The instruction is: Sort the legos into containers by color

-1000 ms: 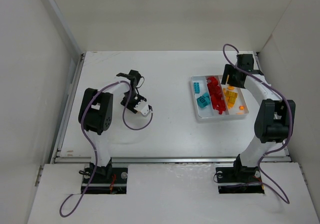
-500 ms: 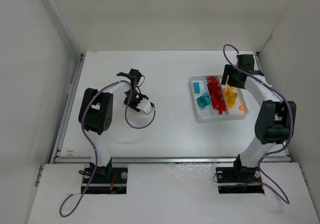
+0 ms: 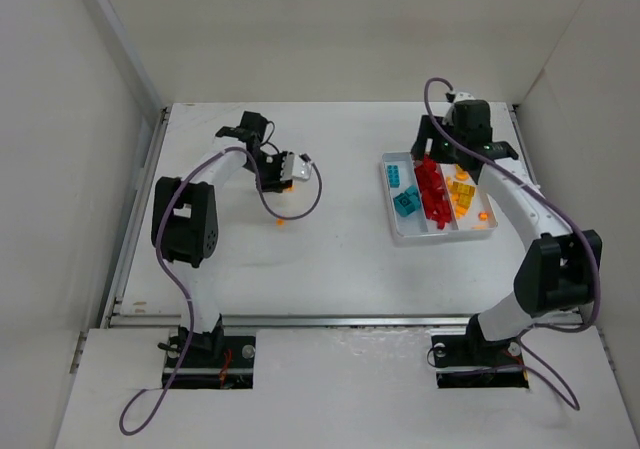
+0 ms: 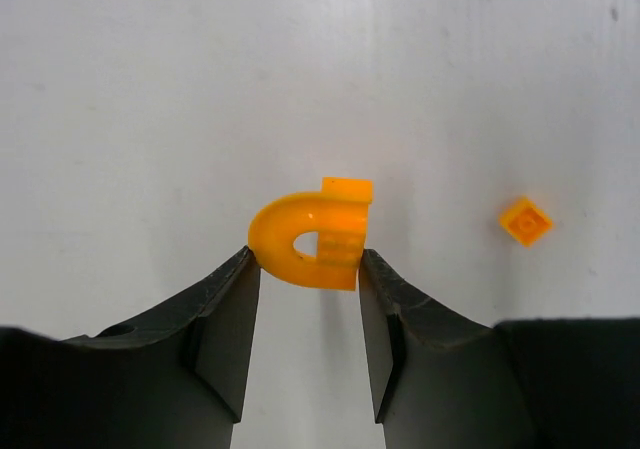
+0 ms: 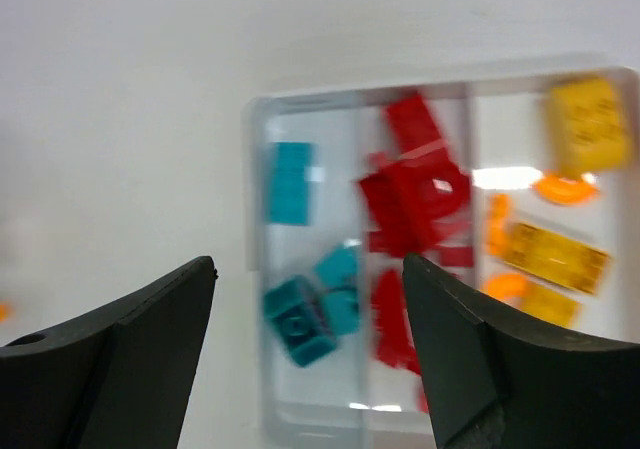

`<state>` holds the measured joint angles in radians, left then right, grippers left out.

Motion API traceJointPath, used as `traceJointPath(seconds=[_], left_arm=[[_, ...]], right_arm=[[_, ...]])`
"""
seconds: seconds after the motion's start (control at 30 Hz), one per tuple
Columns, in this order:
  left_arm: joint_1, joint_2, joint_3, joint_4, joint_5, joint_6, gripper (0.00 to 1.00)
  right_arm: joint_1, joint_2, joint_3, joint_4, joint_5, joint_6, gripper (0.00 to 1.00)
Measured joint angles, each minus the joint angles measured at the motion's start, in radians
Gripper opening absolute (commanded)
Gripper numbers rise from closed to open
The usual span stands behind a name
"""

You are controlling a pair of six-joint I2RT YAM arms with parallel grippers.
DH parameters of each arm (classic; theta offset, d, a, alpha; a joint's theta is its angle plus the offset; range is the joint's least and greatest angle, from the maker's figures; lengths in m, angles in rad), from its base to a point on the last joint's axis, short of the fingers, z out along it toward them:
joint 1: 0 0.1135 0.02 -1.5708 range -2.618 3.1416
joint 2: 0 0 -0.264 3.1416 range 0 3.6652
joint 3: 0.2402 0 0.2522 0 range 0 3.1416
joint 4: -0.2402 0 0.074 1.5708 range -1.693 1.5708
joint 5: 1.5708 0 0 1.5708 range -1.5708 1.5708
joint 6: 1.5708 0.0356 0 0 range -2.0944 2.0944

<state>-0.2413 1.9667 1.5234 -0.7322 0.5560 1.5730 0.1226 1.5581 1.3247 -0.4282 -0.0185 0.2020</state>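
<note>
My left gripper is shut on an orange arch-shaped lego, pinched between its fingertips above the table. A small orange square lego lies loose on the table near it. The white tray holds teal legos in its left compartment, red legos in the middle one, and yellow and orange legos in the right one. My right gripper hangs open over the tray's far end, holding nothing.
White walls enclose the table on the left, back and right. A metal rail runs along the near edge. Purple cables loop from both arms over the table.
My left gripper has closed on the orange arch and carried it up and toward the back. The right arm has swung left over the tray.
</note>
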Motion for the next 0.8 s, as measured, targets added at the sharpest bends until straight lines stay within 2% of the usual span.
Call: traceJointPath(seconds=[0.13,0.33,0.53,0.8], left_arm=[[0.003,-0.004,0.077,0.082,0.1,-0.237,0.0],[-0.009,-0.034,0.09,0.203,0.154,-0.571,0.0],[-0.042,-0.056,0.099,0.266,0.158,-0.782,0.0],[-0.058,-0.059,0.103,0.3,0.159,-0.894,0.0]], right_arm=[[0.153,0.001,0.014,0.084,-0.129,0.074,0.81],[0.321,0.207,0.197,0.172,-0.36,0.199,0.78],[0.335,0.404,0.36,0.214,-0.533,0.304,0.72],[0.341,0.434,0.371,0.218,-0.608,0.357,0.64]])
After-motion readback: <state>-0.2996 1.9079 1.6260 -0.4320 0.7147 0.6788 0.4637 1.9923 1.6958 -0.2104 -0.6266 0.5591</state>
